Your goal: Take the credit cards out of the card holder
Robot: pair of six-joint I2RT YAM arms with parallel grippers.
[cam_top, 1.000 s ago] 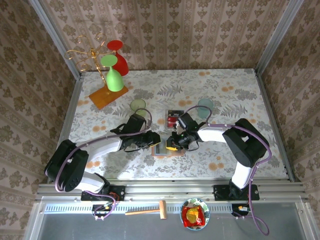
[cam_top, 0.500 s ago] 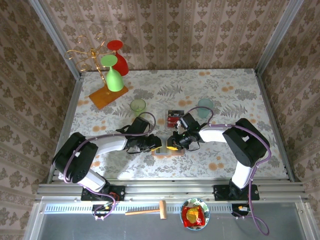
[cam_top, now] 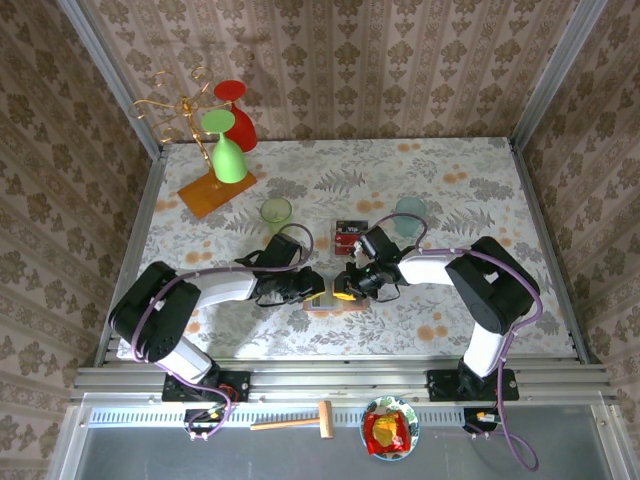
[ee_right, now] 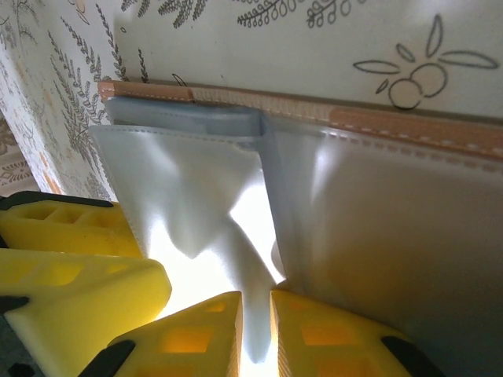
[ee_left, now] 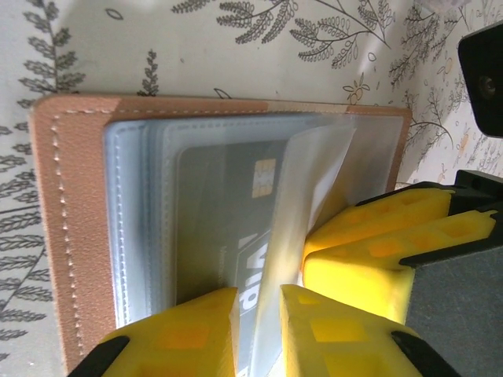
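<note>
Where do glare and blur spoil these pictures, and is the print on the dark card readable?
Left wrist view: the clear sleeve looks milky over the dark card, chip plain, white print only partly readable; the left fingers are soft. Right wrist view: white glare burns out the sleeve between the right fingers. Top view: even light, the card holder too small for detail.

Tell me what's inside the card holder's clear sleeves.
One dark card with a gold chip and white lettering lies in the card holder's clear sleeves. Sleeve layers and glare hide any further cards beneath it.
</note>
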